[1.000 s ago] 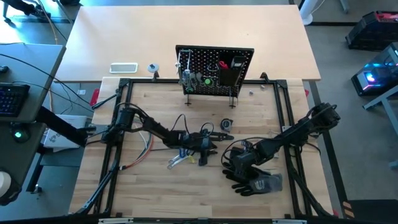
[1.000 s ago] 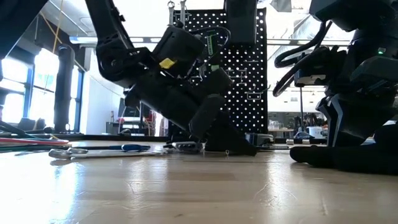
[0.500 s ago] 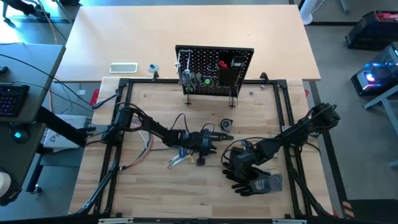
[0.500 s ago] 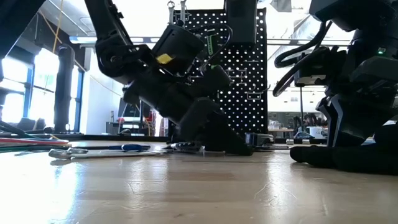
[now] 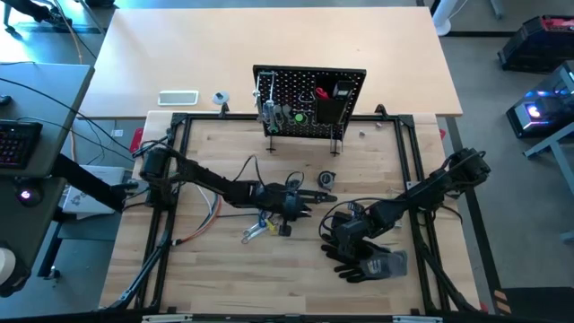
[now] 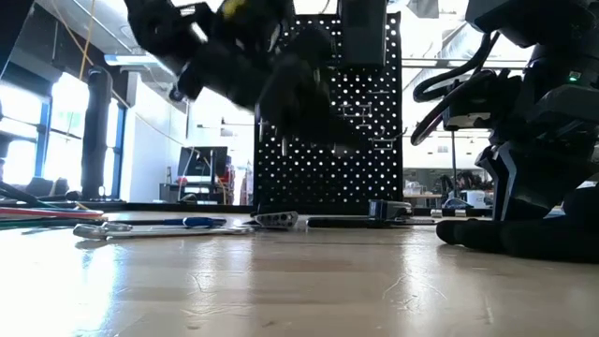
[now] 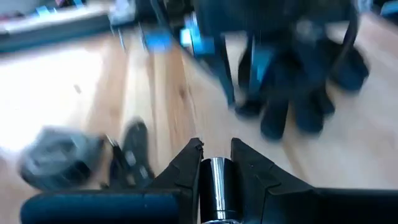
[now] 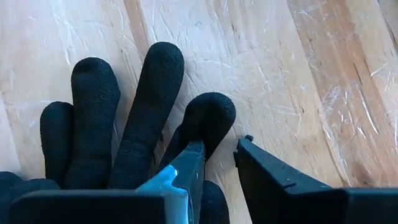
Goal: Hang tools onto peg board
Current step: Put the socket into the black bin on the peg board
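Left gripper [image 7: 216, 163]: we see its two dark fingers closed on a shiny silver bar [image 7: 215, 186] that stands straight up the gap between them; in the high view this gripper [image 5: 299, 201] sits mid-table, in front of the peg board.
Held tool: we judge the bar stiff, smooth steel, light but slippery, so it could slide or twist in a narrow pinch; a hold near its middle, square across the shaft, looks safest to us.
Just beside the hand: a black pair of pliers [image 7: 127, 155] lies on the wood close to the fingers, with a grey round object [image 7: 59, 163] next to it; the wrist view is smeared, so we cannot say what that object is.
Behind the hand: a silver wrench [image 6: 117, 227] and a blue-handled driver [image 6: 192, 222] lie flat on the table, close by and below the raised gripper; these thin, flat pieces sit tight to the wood and would be awkward to get fingers under.
Off to its side: the right gripper [image 8: 216, 160] rests over the black gloves [image 8: 118, 118], its fingers parted and gripping nothing we can see; the gloves are soft and no part of the job.
Ahead of the hand: the peg board [image 5: 309, 97] stands upright at the far end of the wooden top, with tools already hanging and a black bin on its front.
In the way: we judge the path to the board open, though the hanging tools and the bin crowd the pegs.
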Robot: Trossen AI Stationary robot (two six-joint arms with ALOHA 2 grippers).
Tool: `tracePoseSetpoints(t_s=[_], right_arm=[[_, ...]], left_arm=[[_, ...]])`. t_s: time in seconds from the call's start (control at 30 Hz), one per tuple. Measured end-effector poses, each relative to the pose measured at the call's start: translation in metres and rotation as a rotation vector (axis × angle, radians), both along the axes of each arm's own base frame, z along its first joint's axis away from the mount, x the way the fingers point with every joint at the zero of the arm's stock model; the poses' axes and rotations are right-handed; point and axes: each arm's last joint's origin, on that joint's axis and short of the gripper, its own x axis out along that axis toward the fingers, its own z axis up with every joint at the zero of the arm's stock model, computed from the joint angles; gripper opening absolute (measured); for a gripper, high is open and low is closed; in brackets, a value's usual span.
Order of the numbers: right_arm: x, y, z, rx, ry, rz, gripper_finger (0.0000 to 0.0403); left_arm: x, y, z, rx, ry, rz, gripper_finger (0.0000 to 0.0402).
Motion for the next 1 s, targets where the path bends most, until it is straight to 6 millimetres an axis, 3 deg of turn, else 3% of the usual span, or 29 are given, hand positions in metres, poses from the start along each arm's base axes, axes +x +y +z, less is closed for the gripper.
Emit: tracePoseSetpoints(t_s=[0.17, 0.57, 0.83, 1.0], right_arm=[[0.000, 0.000, 0.000, -0.006, -0.003, 0.000, 0.0089], [0.001, -0.001, 0.000, -0.034, -0.023, -0.002, 0.0089], [0.002, -0.001, 0.001, -0.056, -0.045, -0.012, 0.0089], [0.003, -0.001, 0.001, -0.059, -0.054, -0.014, 0.0089]], left_arm=[[-0.007, 0.001, 0.034, 0.040, -0.087, -0.019, 0.0051], [-0.012, 0.006, 0.152, 0.292, -0.287, -0.039, 0.0051], [-0.007, 0.040, 0.221, 0.419, -0.387, 0.062, 0.0051], [-0.010, 0.060, 0.249, 0.448, -0.425, 0.121, 0.0051]])
